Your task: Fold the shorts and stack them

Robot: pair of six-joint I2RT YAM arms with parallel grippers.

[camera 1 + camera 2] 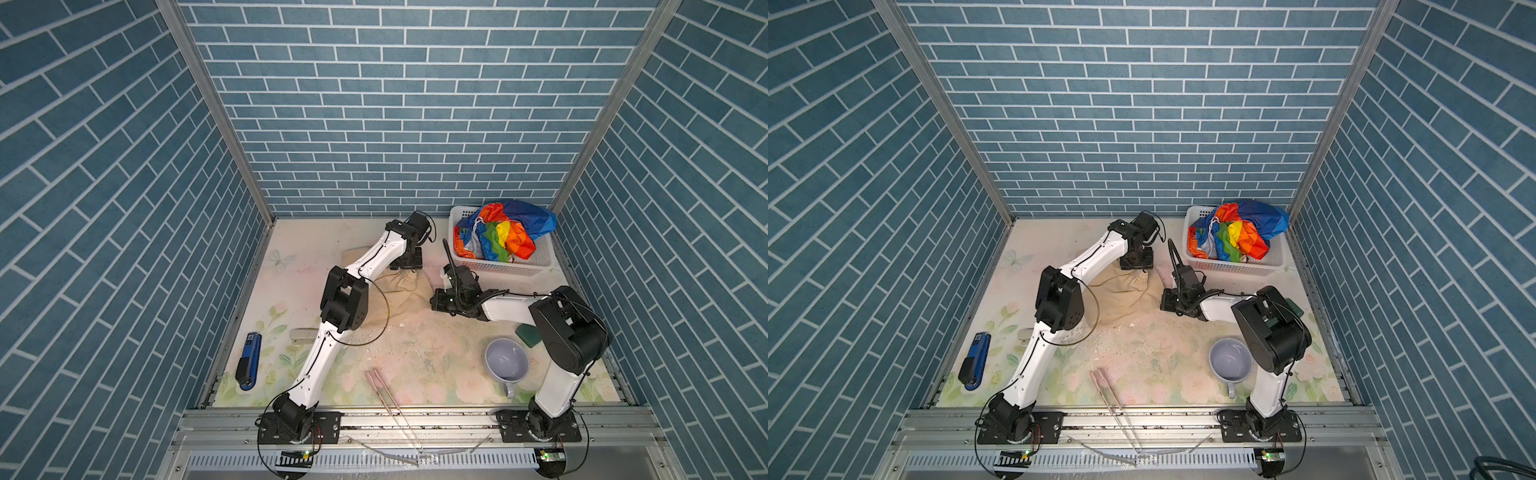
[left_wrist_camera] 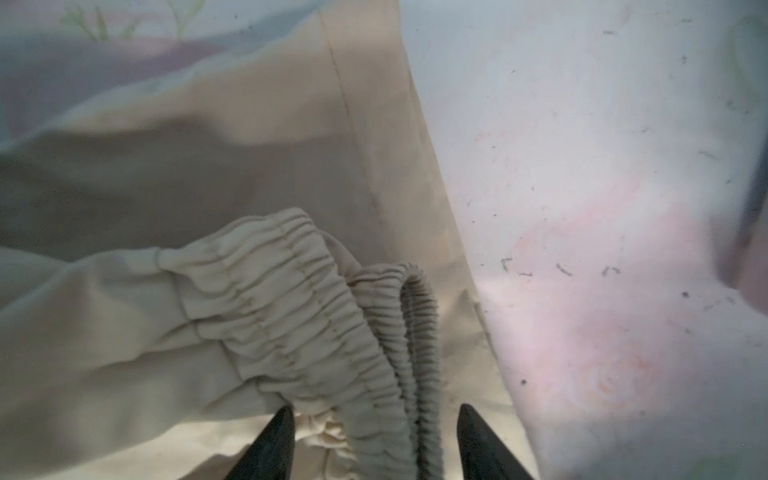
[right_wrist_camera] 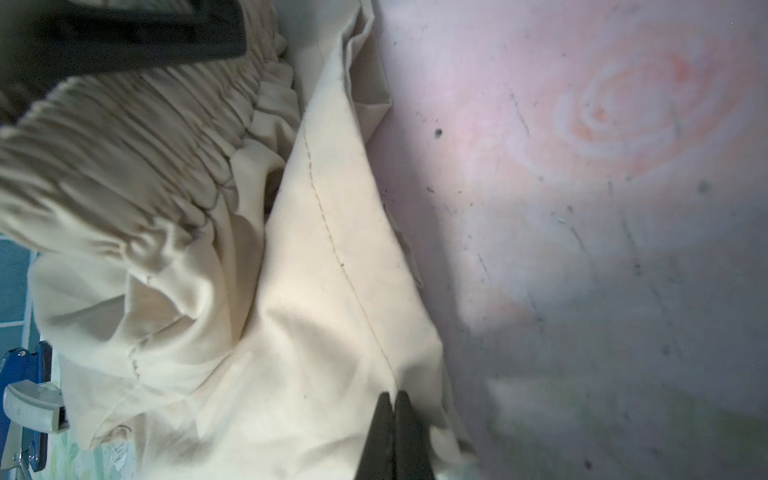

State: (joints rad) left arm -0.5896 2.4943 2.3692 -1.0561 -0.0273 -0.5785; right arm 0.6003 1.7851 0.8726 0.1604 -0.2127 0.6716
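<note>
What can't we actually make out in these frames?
- Beige shorts: in both top views the left arm covers much of them, so the fold state is unclear.
- Right hand: closed at the hem in its wrist view, but whether cloth is pinched is unclear.
- Rainbow shorts: bunched up, and the basket wall hides the lower part.
- Green thing: in both top views the right arm covers part of it, so it is unidentifiable.

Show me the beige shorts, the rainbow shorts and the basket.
beige shorts (image 2: 291, 299): left wrist view, on the gathered waistband.
rainbow shorts (image 1: 511, 235): in a top view, on its striped middle.
basket (image 1: 498, 267): in a top view, on its front wall.
</note>
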